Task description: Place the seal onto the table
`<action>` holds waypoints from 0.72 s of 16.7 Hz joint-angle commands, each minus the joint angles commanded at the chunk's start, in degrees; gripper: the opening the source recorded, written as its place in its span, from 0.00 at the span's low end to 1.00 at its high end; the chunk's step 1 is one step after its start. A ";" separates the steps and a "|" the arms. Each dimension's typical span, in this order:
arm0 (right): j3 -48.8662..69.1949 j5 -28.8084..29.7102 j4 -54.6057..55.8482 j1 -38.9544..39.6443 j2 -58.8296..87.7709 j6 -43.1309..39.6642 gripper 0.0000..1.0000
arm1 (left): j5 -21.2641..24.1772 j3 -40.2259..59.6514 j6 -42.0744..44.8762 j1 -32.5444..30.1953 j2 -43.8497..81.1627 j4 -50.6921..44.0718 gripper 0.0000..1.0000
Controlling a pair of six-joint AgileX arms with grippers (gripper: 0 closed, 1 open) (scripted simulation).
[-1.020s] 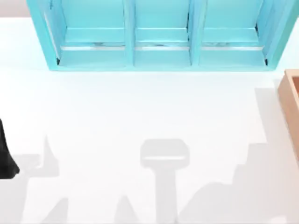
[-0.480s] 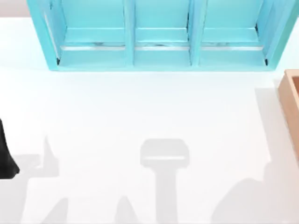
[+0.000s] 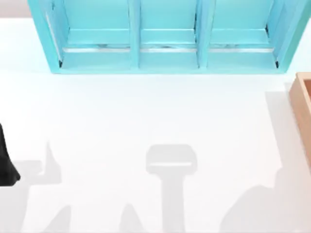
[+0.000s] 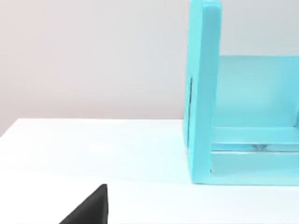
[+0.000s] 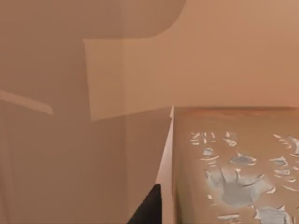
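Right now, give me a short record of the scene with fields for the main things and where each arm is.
table: broad white surface, crossed by grey shadows along its near part
shelf unit: turquoise, three compartments, at the far edge of the table
wooden box: light orange, at the table's right edge, partly cut off in the top view
box interior: tan floor with pale grey flecks, seen close in the right wrist view
left arm: dark part at the table's left edge
seal: cannot be made out
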 joint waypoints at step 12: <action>0.00 0.00 0.00 0.00 0.00 0.00 0.00 | 0.00 0.00 0.00 0.00 0.00 0.00 1.00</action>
